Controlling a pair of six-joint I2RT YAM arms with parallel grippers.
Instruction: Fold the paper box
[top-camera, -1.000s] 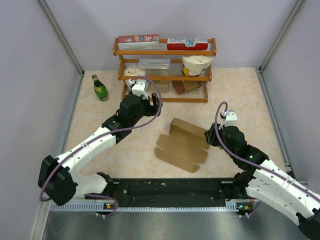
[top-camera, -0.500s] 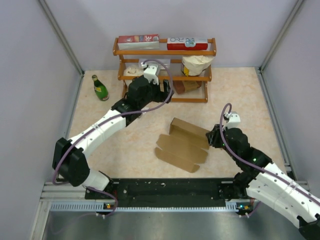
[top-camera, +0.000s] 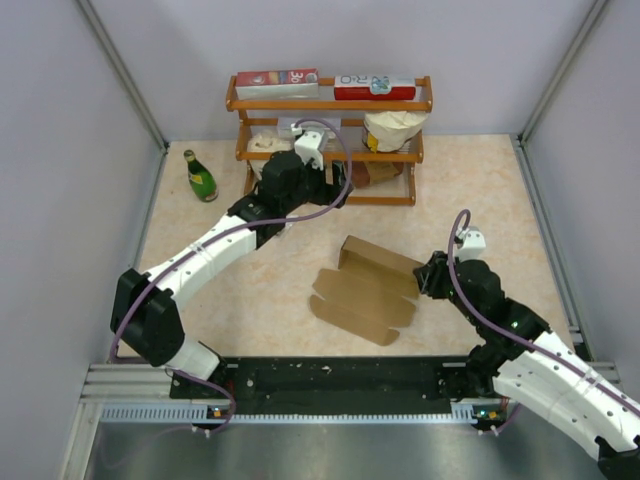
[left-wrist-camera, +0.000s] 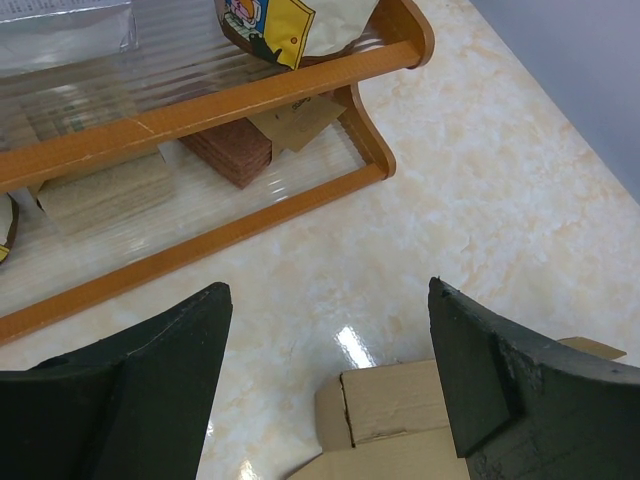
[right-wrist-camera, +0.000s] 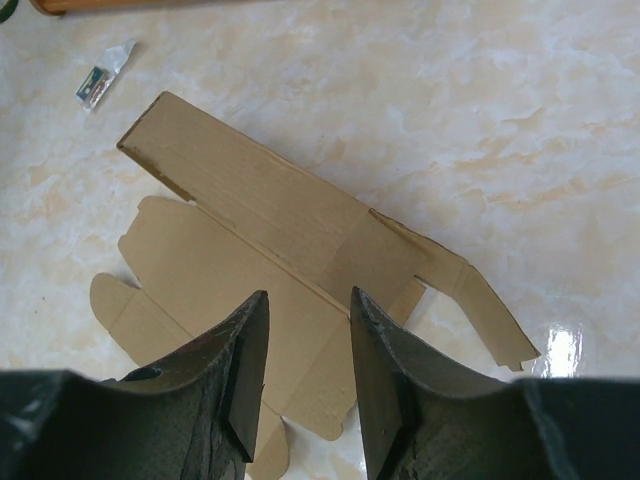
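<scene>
Your left gripper (left-wrist-camera: 328, 292) hangs near the orange wooden rack (left-wrist-camera: 200, 112), jaws wide apart and empty. The plain brown die-cut cardboard paper box (top-camera: 365, 290) lies mostly flat on the marbled beige table (top-camera: 480, 190), its far panel raised. Your right gripper (right-wrist-camera: 308, 295) hovers over its right end, jaws narrowly parted, gripping nothing visible.

Paper box (left-wrist-camera: 400, 415) partly off-frame

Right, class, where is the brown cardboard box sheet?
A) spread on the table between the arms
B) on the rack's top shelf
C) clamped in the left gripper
A: the paper box lies spread on the table, while the left gripper is open and empty by the rack.
</scene>
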